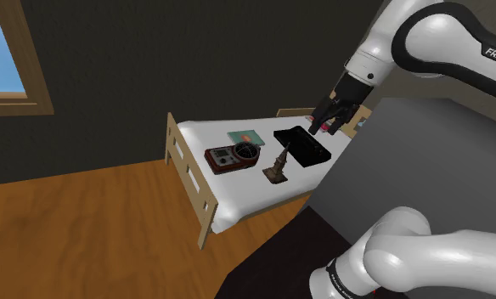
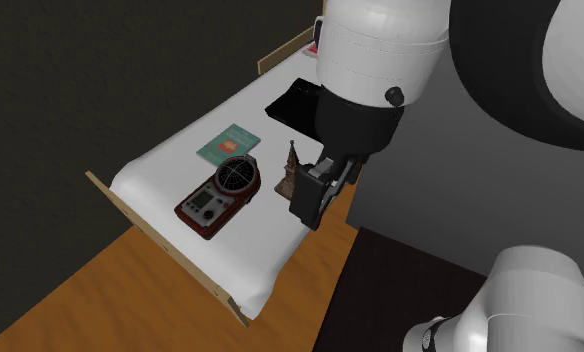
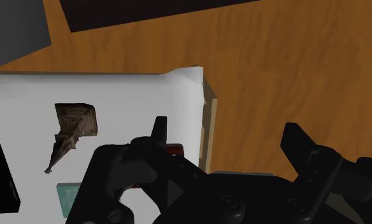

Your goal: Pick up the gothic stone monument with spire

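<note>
White bed (image 1: 230, 194), on it one black tray (image 1: 302, 145), one brown spired monument (image 1: 278, 165) upright just beside one red meter (image 1: 231, 158), one green card (image 1: 246, 137), gripper (image 3: 228, 130) aloft, fingers apart, empty.

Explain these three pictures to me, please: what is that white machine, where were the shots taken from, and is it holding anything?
The white machine is a robot arm ending in two black fingers. One picture looks over its shoulder, one from another side, and one from a camera on the hand itself. Below is a white-covered bed carrying a small brown stone monument with a spire, a black flat case, a reddish gauge with a round dial and a teal card. The fingers stand apart and hold nothing; the monument stands untouched.
</note>
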